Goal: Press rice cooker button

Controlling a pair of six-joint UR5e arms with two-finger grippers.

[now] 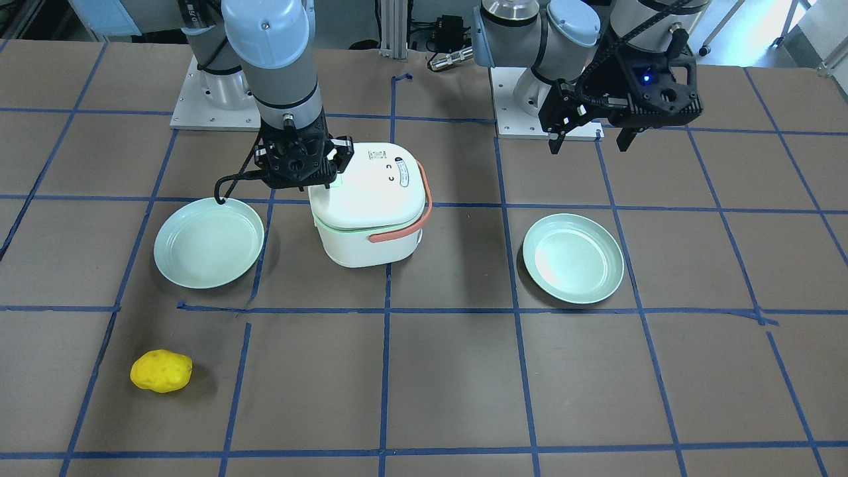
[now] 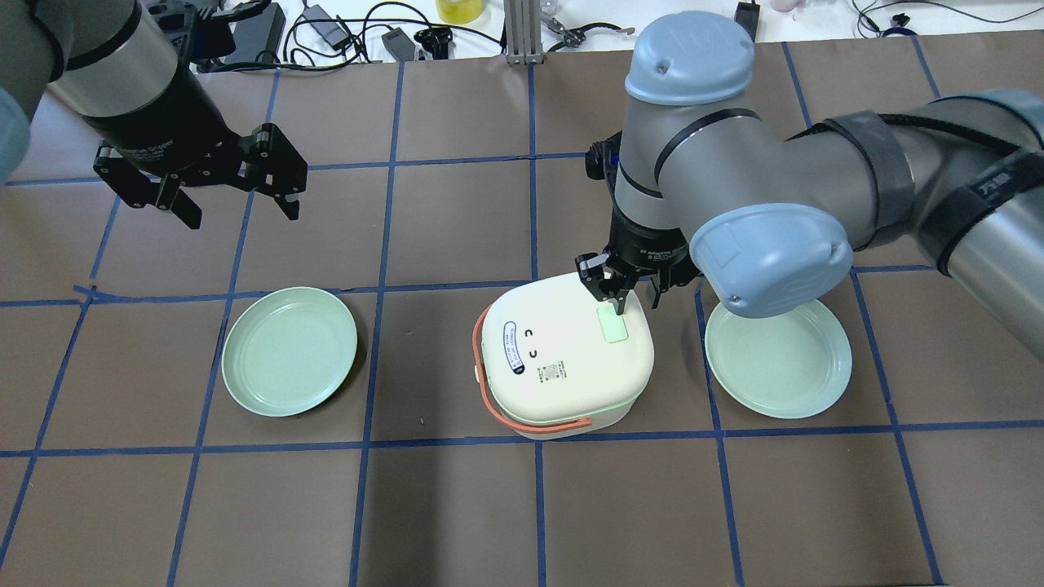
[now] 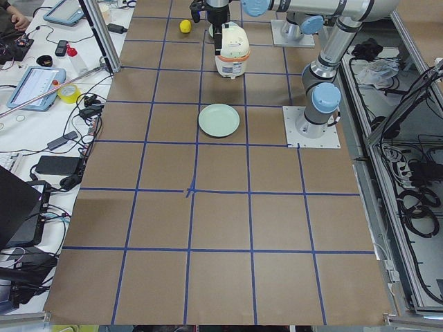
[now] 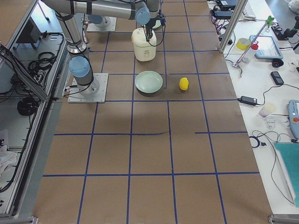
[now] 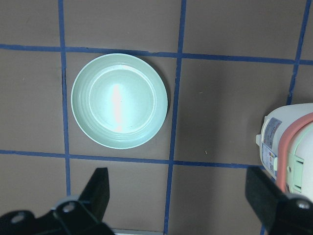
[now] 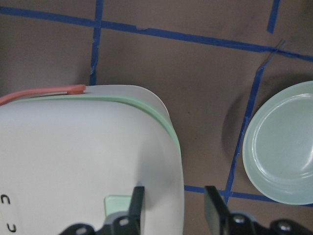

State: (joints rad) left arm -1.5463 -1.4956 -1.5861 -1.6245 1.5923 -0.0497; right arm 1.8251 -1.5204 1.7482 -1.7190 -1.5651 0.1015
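Pale green, the button point(image 2: 613, 326) is set in the lid of the white rice cooker point(image 2: 563, 359), directly beneath one finger of the right tool point(image 2: 636, 300). This tool is pointed straight down with its fingers parted a little and nothing pinched. The other finger hangs just past the lid's edge, apparently so that the press can be made by a single tip. Whether contact is made cannot be told. The left tool point(image 2: 243, 214), spread wide and empty, is held high and well apart from the cooker, with a green plate point(image 2: 289, 350) below and ahead of it, presumably so the press is not obstructed.
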